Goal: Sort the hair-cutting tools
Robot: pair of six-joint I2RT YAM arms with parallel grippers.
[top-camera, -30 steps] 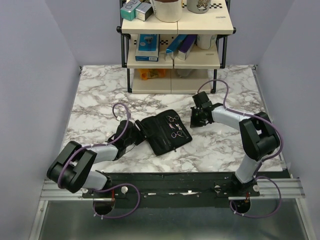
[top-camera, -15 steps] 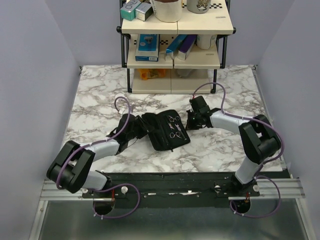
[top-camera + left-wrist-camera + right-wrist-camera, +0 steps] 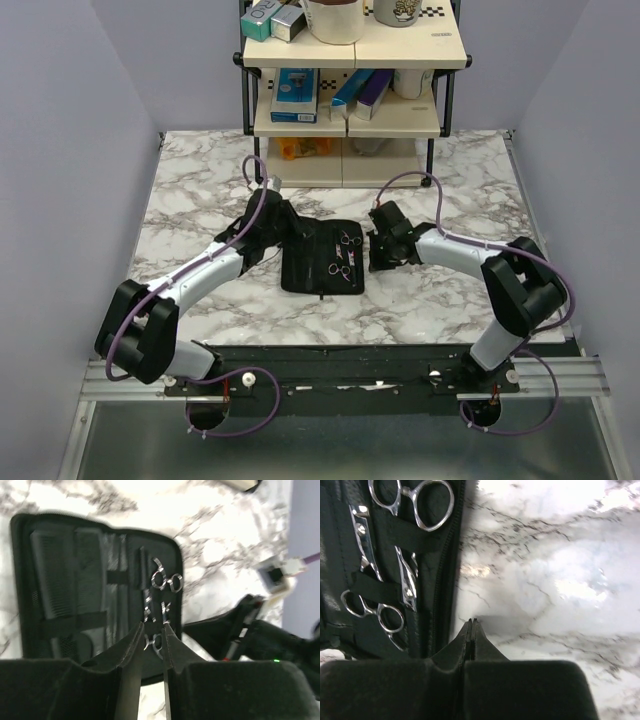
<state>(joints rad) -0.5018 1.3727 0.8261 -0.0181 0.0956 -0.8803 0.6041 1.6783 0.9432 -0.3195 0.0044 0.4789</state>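
A black folding pouch [image 3: 303,268] lies open at the table's middle. Two silver scissors [image 3: 348,240] [image 3: 339,268] sit strapped in its right half. In the left wrist view the pouch [image 3: 22,555] holds a wider toothed comb [image 3: 52,575] and a narrower comb [image 3: 90,570] under straps, with scissors [image 3: 167,582] to their right. My left gripper [image 3: 291,228] [image 3: 152,626] hovers at the pouch's far left corner, jaws slightly apart and empty. My right gripper [image 3: 372,251] [image 3: 471,621] is shut and empty on the marble beside the pouch's zip edge [image 3: 440,575]. Scissors [image 3: 422,500] show there too.
A shelf unit [image 3: 350,125] stands at the back of the table, with a blue box [image 3: 295,95] and a purple box [image 3: 368,92] on its middle shelf and something orange [image 3: 300,148] beneath. The right arm [image 3: 250,630] shows in the left wrist view.
The pouch has turned from a slant to lie square with the table edge. My left arm swung up and forward to its far corner. My right gripper slid left to its right edge.
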